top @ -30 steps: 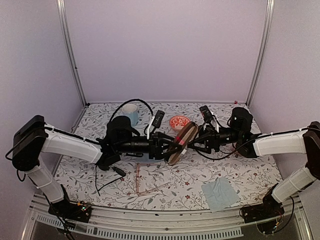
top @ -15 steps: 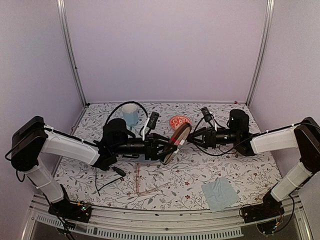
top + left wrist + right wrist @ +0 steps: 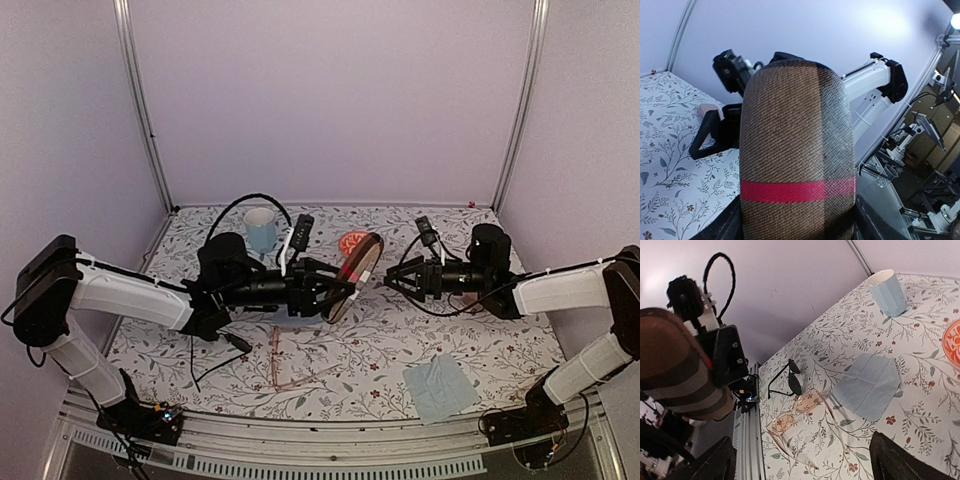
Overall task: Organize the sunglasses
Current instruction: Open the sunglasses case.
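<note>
My left gripper point(image 3: 338, 290) is shut on the brown case with a red band point(image 3: 352, 272) and holds it tilted above the table; the case fills the left wrist view point(image 3: 797, 150). My right gripper point(image 3: 396, 281) is open and empty, a short gap to the right of the case. The pinkish see-through glasses point(image 3: 292, 366) lie open on the table in front of the left arm and show in the right wrist view point(image 3: 800, 416). The black sunglasses point(image 3: 791, 380) lie just beyond them in that view, near the front rail.
A light blue cup point(image 3: 261, 229) stands at the back left and an orange bowl point(image 3: 357, 243) behind the case. One blue cloth point(image 3: 440, 388) lies front right, another point(image 3: 868, 385) under the left arm. A pink case point(image 3: 707, 111) lies below the right arm.
My right gripper has let go of the brown case and drawn back to the right, jaws apart. My left gripper has moved the case a little left and up.
</note>
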You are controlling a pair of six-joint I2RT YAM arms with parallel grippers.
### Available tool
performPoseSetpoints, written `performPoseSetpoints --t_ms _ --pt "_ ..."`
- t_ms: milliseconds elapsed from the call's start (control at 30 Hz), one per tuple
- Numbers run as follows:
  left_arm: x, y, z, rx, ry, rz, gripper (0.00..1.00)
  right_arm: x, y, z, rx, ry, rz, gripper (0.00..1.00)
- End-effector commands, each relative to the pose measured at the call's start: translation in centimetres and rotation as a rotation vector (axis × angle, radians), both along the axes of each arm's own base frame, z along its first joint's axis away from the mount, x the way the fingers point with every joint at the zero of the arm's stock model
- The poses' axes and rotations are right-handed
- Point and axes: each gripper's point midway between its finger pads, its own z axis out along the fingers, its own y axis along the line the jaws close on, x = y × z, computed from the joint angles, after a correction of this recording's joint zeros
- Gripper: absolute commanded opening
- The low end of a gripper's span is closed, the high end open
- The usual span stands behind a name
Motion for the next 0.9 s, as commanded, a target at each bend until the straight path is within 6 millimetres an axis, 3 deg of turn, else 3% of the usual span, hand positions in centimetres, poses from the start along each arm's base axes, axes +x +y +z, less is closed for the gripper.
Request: performPoseSetpoints --t_ms 0,200,467,733,867 --pt "2.2 -0.1 1.2 0.012 -0.014 0.122 0.00 -2.1 0.5 4.8 0.091 -0.145 0.057 1.00" --pt "2.4 -0.8 0.8 0.034 -0.004 0.123 0.00 -2.5 1.7 7.2 0.125 -0.181 0.065 0.99" --pt "2.0 -1.4 0.7 0.038 -0.004 0.092 0.00 -3.6 3.7 7.9 0.143 -0.222 0.159 0.99" --pt "1.8 -1.9 0.2 0.048 -0.004 0.066 0.00 -3.5 4.8 9.0 0.179 -0.228 0.189 1.00" --pt "1.6 -1.9 0.1 0.049 -0.004 0.055 0.00 -3.2 5.0 8.9 0.185 -0.216 0.183 0.92"
